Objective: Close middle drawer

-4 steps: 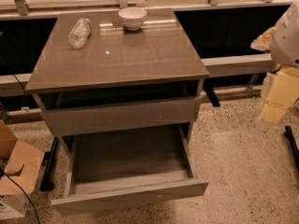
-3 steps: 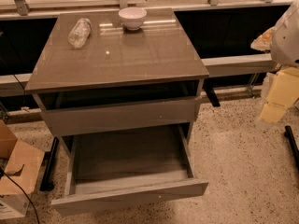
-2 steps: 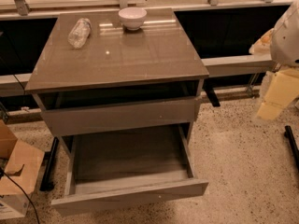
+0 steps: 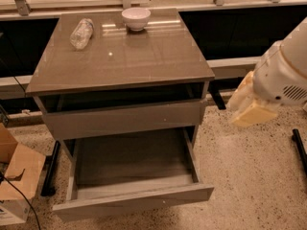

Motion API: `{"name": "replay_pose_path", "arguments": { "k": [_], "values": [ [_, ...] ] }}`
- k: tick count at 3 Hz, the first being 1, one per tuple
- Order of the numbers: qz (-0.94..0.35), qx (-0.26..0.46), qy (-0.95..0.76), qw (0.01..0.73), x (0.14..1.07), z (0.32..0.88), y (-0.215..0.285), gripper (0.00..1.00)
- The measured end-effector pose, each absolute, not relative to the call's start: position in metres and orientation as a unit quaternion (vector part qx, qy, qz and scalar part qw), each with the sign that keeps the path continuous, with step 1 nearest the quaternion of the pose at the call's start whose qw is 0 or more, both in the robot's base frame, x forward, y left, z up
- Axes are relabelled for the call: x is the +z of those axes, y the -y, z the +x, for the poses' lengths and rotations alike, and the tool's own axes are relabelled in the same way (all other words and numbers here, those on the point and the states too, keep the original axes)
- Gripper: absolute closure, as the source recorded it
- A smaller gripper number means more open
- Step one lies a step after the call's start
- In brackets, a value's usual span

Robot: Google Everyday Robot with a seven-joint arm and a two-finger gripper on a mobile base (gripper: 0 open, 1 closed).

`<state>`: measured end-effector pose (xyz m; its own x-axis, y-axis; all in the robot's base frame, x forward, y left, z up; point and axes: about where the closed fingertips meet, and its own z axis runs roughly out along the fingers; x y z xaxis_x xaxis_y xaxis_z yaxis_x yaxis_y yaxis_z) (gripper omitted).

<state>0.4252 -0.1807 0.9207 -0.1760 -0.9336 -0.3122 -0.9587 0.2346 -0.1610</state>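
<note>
The middle drawer (image 4: 134,202) is pulled far out of the grey-brown cabinet, low in the view. Its grey box interior (image 4: 129,159) shows and holds nothing. Its plain front panel faces me near the bottom edge. Above it sits the top drawer front (image 4: 124,120), with a dark gap under the cabinet's top. The lowest front is hidden beneath the open drawer. My gripper (image 4: 252,108), cream-coloured under a white rounded arm housing (image 4: 288,75), hangs to the right of the cabinet, level with the top front and apart from the drawer.
A white bowl (image 4: 135,18) and a clear plastic bottle (image 4: 81,32) lying on its side rest on the cabinet top (image 4: 144,56). A cardboard box (image 4: 17,176) stands on the speckled floor at the left. A black bar (image 4: 300,147) lies on the floor at the right.
My arm and gripper have moved left, closer to the cabinet's right side. The drawer and the things on top have not moved.
</note>
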Motion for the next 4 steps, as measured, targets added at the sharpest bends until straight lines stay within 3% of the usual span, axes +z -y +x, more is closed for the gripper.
{"name": "replay_pose_path", "arguments": {
  "k": [1,2,4],
  "values": [
    [-0.622,0.098,-0.753,0.192,0.865,0.424,0.150,0.85],
    [-0.620,0.098,-0.753,0.196,0.863,0.424,0.147,1.00],
    [-0.608,0.139,-0.761,0.181,0.814,0.424,0.131,1.00]
  ]
}}
